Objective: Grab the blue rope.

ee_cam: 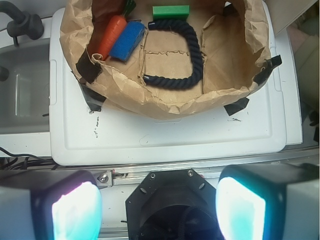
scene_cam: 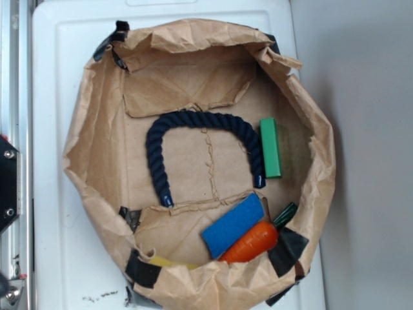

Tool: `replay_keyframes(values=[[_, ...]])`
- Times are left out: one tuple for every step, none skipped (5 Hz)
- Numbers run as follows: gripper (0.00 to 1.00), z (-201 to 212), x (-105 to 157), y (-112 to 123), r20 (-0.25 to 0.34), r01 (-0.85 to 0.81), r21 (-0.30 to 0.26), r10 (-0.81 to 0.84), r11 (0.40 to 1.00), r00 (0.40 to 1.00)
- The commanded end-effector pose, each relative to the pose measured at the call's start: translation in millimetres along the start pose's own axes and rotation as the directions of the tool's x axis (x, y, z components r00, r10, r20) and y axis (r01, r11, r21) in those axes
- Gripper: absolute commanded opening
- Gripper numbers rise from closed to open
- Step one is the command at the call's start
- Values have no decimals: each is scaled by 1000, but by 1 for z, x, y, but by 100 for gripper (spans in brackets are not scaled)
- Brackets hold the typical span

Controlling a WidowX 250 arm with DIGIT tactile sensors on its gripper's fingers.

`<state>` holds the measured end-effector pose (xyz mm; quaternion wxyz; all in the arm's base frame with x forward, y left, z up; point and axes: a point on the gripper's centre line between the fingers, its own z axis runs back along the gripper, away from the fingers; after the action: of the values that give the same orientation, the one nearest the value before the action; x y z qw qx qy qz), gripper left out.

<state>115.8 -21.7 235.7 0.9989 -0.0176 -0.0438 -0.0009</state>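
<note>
The hand (ee_cam: 159, 210), open and empty well short of the crumpled brown paper bag (ee_cam: 165, 102), should descend astride the thick navy twisted rope's (ee_cam: 192, 55) curved middle, avoiding the green rectangular block (ee_cam: 171, 12).

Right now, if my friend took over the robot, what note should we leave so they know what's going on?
Gripper: open, holding nothing, back off the bin, outside the paper bag.
Blue rope: lies bent in a U on the bag's floor, one end next to the green block. Blue block and carrot lie at the bag's edge, apart from the rope.
Done: nothing yet; rope untouched.
Left: reach into the bag, close on the rope, lift it.
</note>
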Motion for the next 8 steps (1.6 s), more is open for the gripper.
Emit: replay_keyframes(values=[[100,0,0,0,0,0,0,0,1000,1000],[100,0,24,3,42,-88,17,87,996,995],[100,-10,48,7,60,-108,35,106,993,993],[100,-28,72,18,58,-77,54,74,996,996],[100,-34,91,35,58,13,-29,-11,999,998],[100,-44,110,49,55,1,-11,0,1000,998],[100,-34,110,23,48,132,-49,-130,990,990],[100,-34,110,23,48,132,-49,-130,990,990]])
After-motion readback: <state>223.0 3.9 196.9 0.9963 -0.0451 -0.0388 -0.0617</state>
